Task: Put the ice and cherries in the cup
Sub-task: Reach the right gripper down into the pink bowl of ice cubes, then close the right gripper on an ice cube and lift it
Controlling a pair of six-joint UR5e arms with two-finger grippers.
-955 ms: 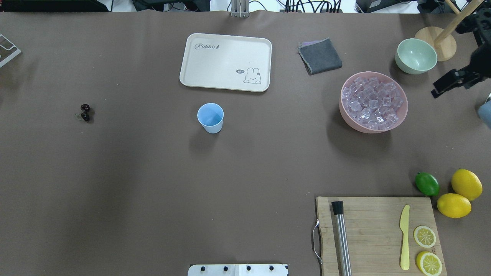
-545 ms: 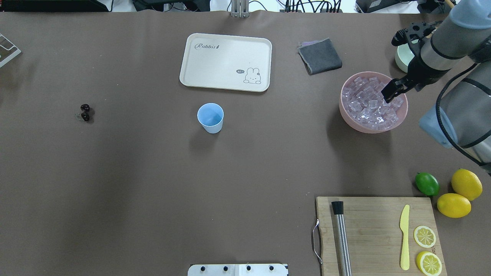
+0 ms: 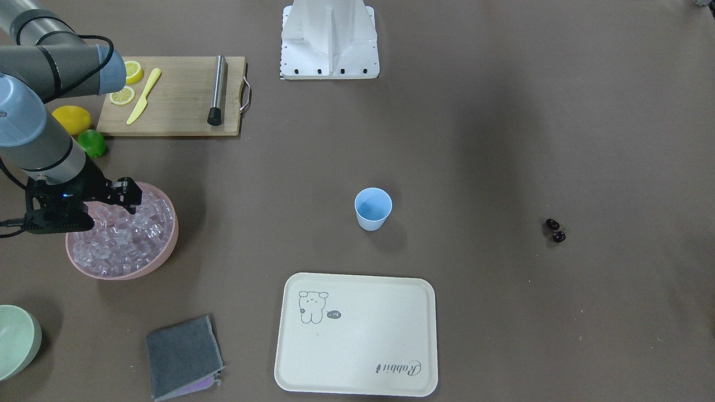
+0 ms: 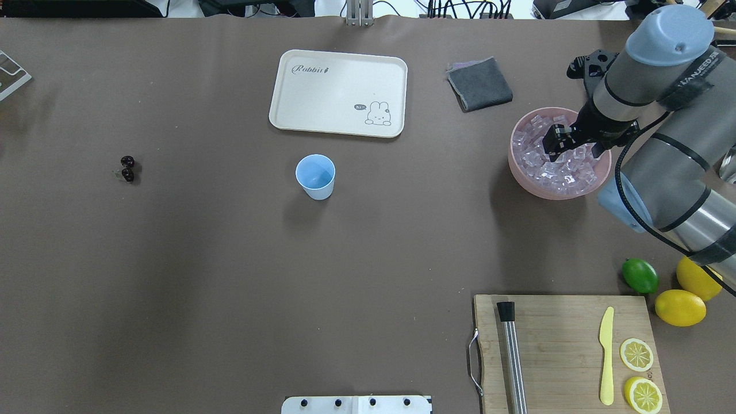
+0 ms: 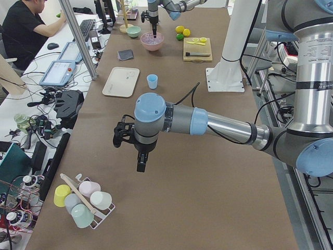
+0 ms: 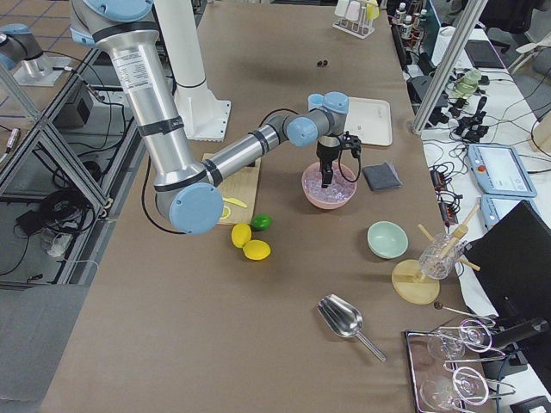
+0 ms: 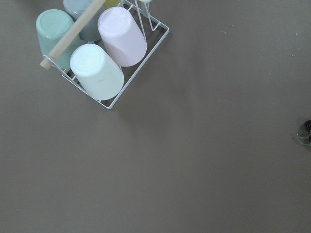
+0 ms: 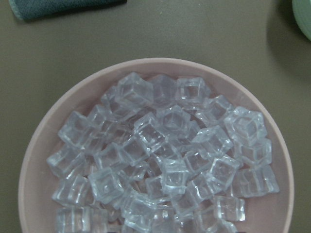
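The light-blue cup [image 4: 315, 175] stands upright and empty at the table's middle, also in the front view [image 3: 373, 207]. The two dark cherries [image 4: 127, 168] lie far left on the table and show at the right edge of the left wrist view [image 7: 306, 127]. The ice [image 4: 532, 150] is heaped in the pink bowl [image 4: 513, 169]. My right gripper [image 4: 575, 146] points down over the ice, its jaws apart, with nothing in it. The right wrist view looks straight onto the cubes [image 8: 165, 155]. My left gripper [image 5: 139, 156] hangs above bare table past the cherries; I cannot tell whether it is open or shut.
A cream tray [image 4: 339, 92] lies behind the cup, with a grey cloth [image 4: 480, 83] to its right. A cutting board [image 4: 563, 345] with knife, lemon slices and a metal rod is front right, beside a lime [image 4: 640, 276] and lemons [image 4: 680, 307]. A cup rack [image 7: 97, 53] lies under the left wrist.
My right arm has swung in from the table's right edge to above the pink bowl and moved left over the ice. The cup and cherries have not moved.
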